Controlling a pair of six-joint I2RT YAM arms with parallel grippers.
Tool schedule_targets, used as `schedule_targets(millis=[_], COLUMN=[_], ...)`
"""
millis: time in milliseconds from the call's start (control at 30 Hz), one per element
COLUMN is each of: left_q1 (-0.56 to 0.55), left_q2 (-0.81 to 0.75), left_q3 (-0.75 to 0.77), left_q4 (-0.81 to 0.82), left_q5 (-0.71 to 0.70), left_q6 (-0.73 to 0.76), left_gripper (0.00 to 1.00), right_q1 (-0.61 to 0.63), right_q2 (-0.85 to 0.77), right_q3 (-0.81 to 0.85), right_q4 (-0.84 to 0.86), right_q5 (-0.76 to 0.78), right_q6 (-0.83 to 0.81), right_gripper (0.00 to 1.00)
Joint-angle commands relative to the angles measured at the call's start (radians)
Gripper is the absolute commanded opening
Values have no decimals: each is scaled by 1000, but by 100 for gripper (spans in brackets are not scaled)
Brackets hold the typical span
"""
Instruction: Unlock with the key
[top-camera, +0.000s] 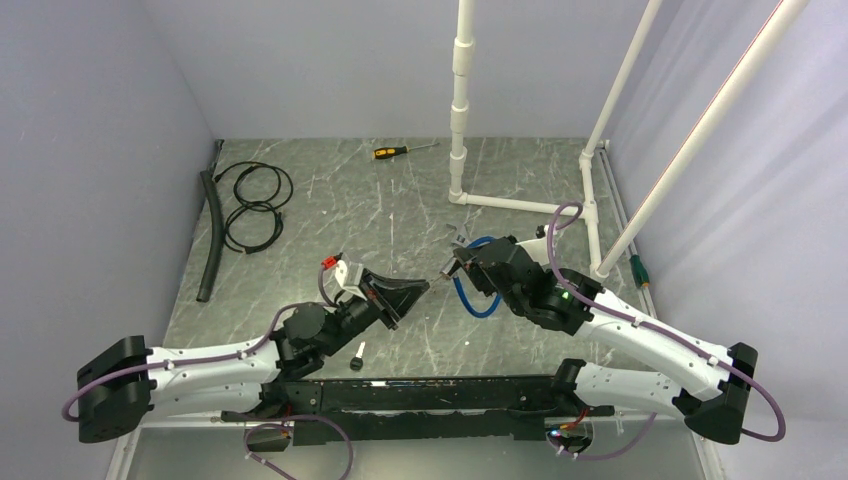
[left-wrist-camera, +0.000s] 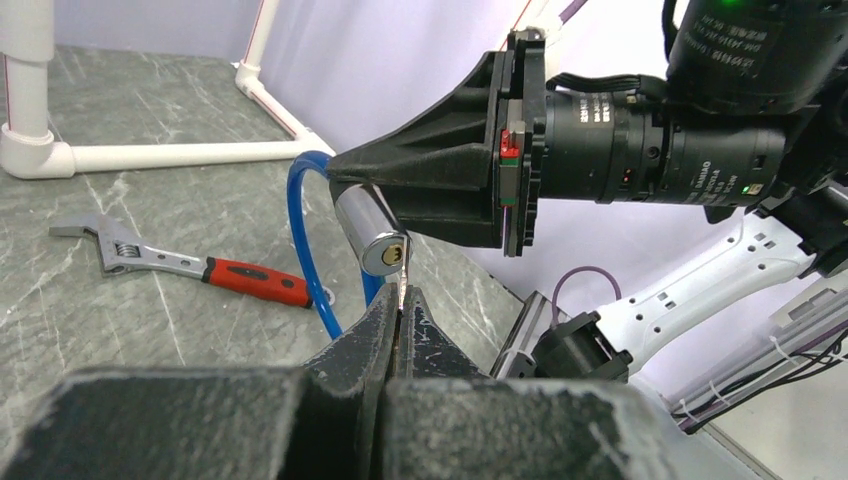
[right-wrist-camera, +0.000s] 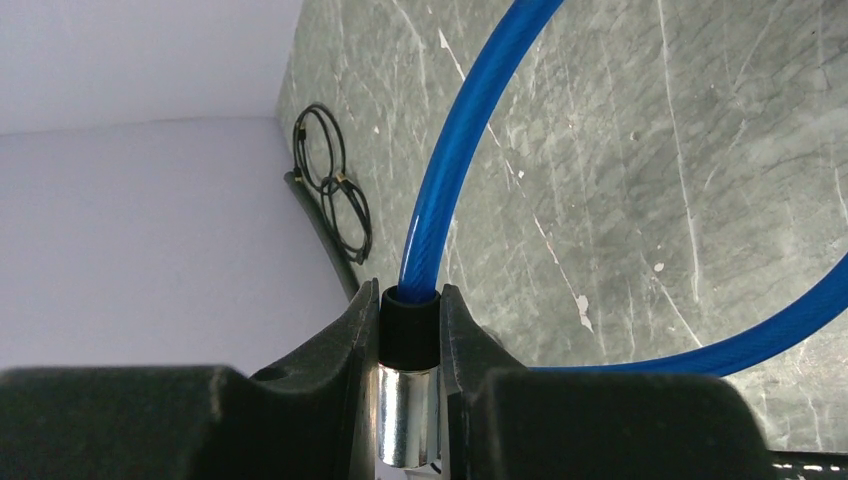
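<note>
the lock cylinder (left-wrist-camera: 372, 232), a chrome barrel, is held off the table (top-camera: 330, 190) near the middle of the top view, pinched between the jaws of the right gripper (right-wrist-camera: 408, 310). only the left wrist view shows its keyhole face, turned toward 5 o'clock, with the key (left-wrist-camera: 402, 292) as a thin blade just below it. whether the tip is inside cannot be told. the left gripper (left-wrist-camera: 400, 312) has its jaws pressed together on that key. only the right wrist view shows the black collar where the blue cable (right-wrist-camera: 450, 170) leaves the barrel toward 12 o'clock and loops round to 3 o'clock. the left wrist view alone clearly shows one red-handled wrench (left-wrist-camera: 190, 265) at 9 o'clock of the lock. from above, one screwdriver (top-camera: 400, 151) lies at 11 o'clock of the lock, two loops of black cable (top-camera: 255, 205) at 10 o'clock, and one black hose (top-camera: 208, 235) lies beside them. one white pipe frame (top-camera: 460, 100) stands at 12 o'clock. the right arm's black motor housing carries small white print, too small to read.
</note>
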Motion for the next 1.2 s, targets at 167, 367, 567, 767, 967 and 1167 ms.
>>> schedule_targets(millis=[167,367,567,767,967,1167], left_q1=[-2,-2,-2,-2,-2,-2], left_q2=[-26,7,11,7,13,9], left_q3=[-11,-12,-13,-16,-19,-16], left_q4=[10,40,37,34,53,34], left_q5=[-12,-4,-11,-20,-19,-27], left_q6=[10,2,4,4,4,4], left_gripper=[0,0,0,0,0,0], right_q1=[0,0,0,0,0,0], right_q2=[1,6,4,6,13,8], right_q3=[12,13,7,-5,-11,-16], right_q4=[73,70,76,91,109,113], right_q5=[-1,-3,-4,-17,-30,-29], right_q6=[-9,-5,-5,-3,-7,-2], right_gripper=[0,0,0,0,0,0])
